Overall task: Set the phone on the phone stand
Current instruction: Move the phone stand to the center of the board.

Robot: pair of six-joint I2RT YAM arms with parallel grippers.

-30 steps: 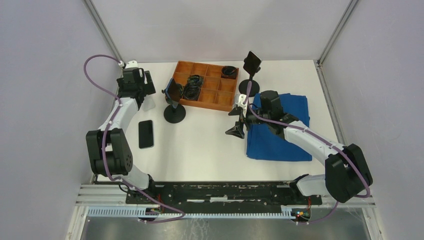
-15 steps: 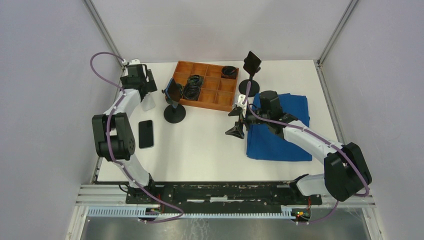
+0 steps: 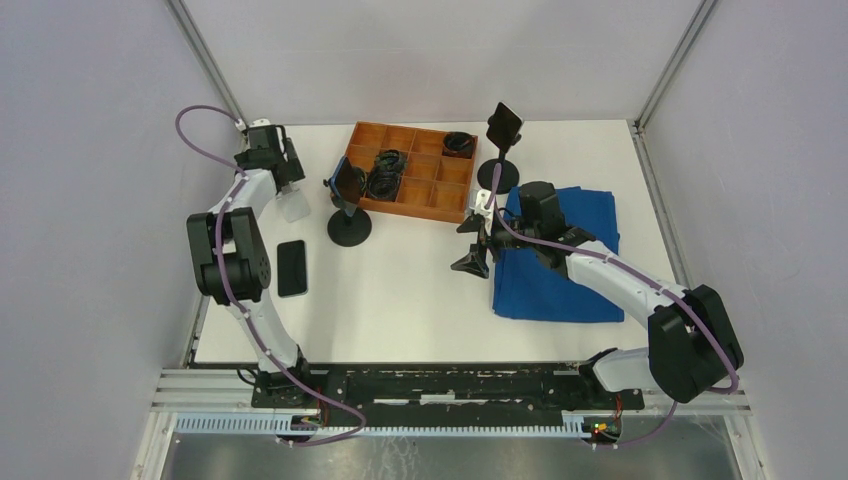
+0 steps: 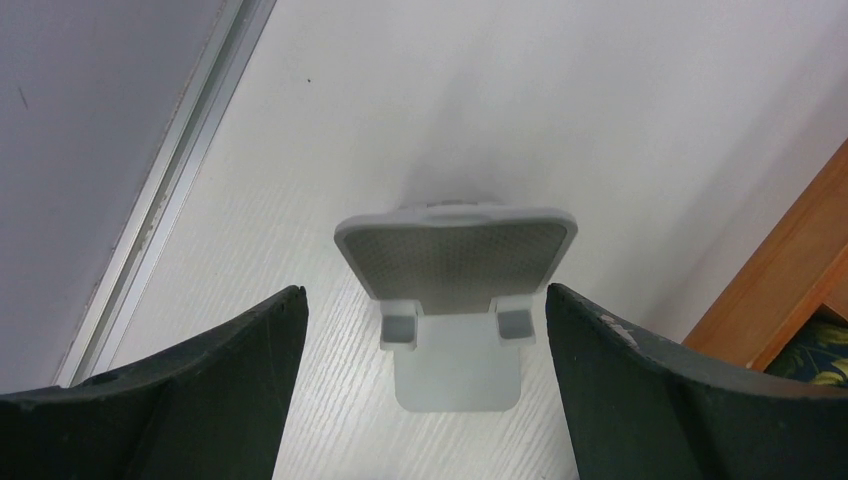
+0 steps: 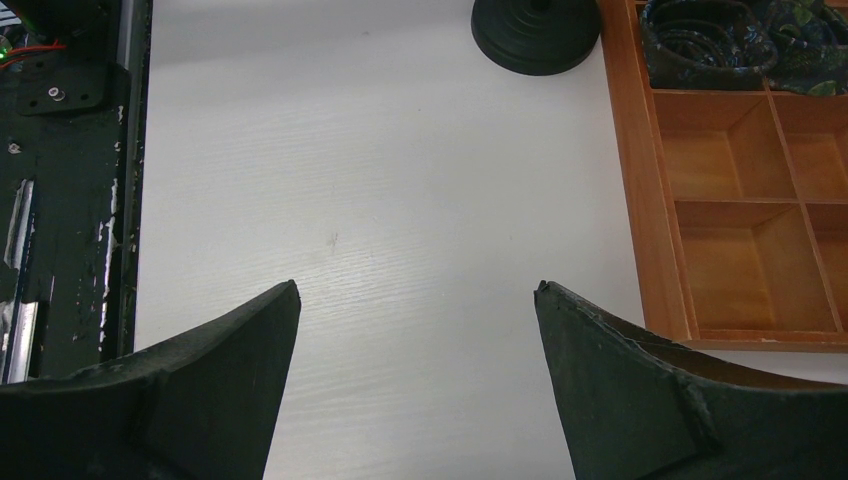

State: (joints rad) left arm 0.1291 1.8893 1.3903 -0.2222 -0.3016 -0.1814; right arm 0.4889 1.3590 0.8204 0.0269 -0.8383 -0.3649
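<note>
Grey walls stood round a white desk. At its far left, the left pincer hung wide open over a small white plastic phone stand, gripping nothing. The flat black phone lay closer to the arm bases, its long side pointing away from them. The left arm was nearer. The right pincer was open and empty. No writing could be read.
</note>
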